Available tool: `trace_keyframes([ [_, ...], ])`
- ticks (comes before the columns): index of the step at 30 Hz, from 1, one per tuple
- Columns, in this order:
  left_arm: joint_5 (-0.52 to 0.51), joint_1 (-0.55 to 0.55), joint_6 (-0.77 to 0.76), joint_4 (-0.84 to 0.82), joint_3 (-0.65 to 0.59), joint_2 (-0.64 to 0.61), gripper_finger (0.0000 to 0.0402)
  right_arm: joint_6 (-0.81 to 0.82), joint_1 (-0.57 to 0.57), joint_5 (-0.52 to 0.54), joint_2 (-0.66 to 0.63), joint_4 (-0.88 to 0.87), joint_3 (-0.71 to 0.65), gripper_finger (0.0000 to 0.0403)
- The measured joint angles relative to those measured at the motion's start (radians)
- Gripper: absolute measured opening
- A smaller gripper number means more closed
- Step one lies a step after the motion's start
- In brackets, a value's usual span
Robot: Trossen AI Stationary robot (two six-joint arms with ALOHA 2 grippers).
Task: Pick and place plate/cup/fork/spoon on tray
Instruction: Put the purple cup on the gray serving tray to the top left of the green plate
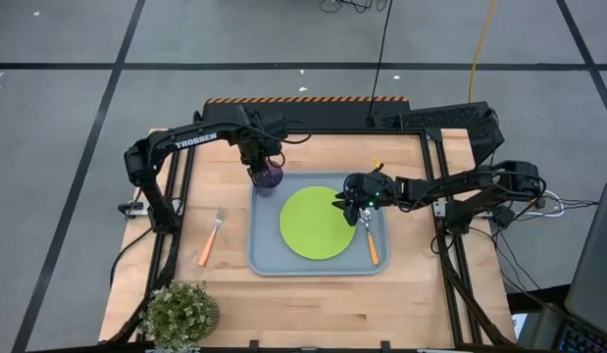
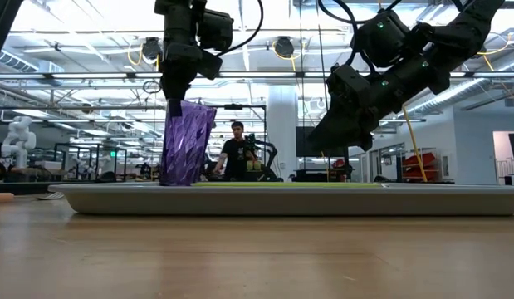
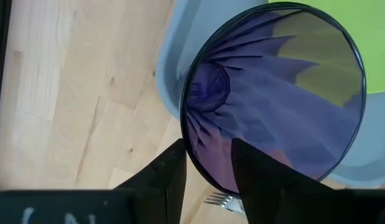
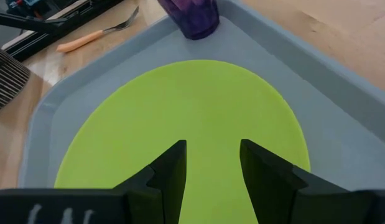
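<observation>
So far, we count three of the four pieces on the tray, and one is left. Nearest us in the high view, the fork lies on the bare tabletop just beside the tray's left rim, orange handle toward us, tines away; no tool is near it. We judge that it is the remaining pick.

On the tray, the lime-green plate lies flat in the middle. The spoon lies along the tray's right side, just beside the plate, its head showing just beside the right tool. That tool hovers over the plate's right edge, its fingers parted with nothing between them.

Farthest back, the cup stands upright in the tray's far left corner; the low view shows its base down on the tray. It is a translucent purple tumbler with a faceted wall, wider at the rim than at the base. The left tool is above it, one finger outside the wall and one inside, spread a little. Whether it has let go, we cannot tell.
</observation>
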Motion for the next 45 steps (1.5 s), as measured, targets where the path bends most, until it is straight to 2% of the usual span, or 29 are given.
trace_keyframes([
  [6, 0.0, 0.0, -0.003, -0.001, 0.0, 0.0, 0.0129, -0.001, 0.0, 0.0, 0.0, 0.0, 0.0, 0.0144],
  [9, 0.0, 0.0, -0.003, -0.004, 0.0, 0.0, 0.0116, -0.001, 0.0, 0.001, 0.0, 0.0, 0.0, 0.0144],
  [16, 0.005, 0.001, -0.005, -0.025, 0.0, 0.0, 0.0014, -0.003, 0.0, 0.001, 0.0, 0.0, 0.0, 0.0144],
  [22, 0.006, 0.002, -0.003, -0.023, 0.0, 0.0, 0.0008, -0.002, 0.0, 0.001, 0.0, 0.0, 0.0, 0.0144],
  [26, 0.061, 0.002, 0.007, 0.007, 0.0, 0.0, 0.001, -0.003, 0.0, 0.001, 0.0, 0.0, 0.0, 0.0144],
  [31, 0.069, 0.003, 0.015, 0.052, -0.012, 0.011, 0.0008, -0.001, 0.0, 0.001, 0.0, 0.0, 0.0, 0.0144],
  [40, 0.069, 0.003, 0.023, -0.006, -0.008, 0.067, 0.0009, -0.002, 0.0, 0.001, 0.0, -0.001, 0.0, 0.0144],
  [45, 0.036, 0.019, 0.022, -0.055, 0.052, 0.071, 0.0009, -0.003, 0.0, 0.001, 0.0, 0.0, 0.0, 0.0144],
])
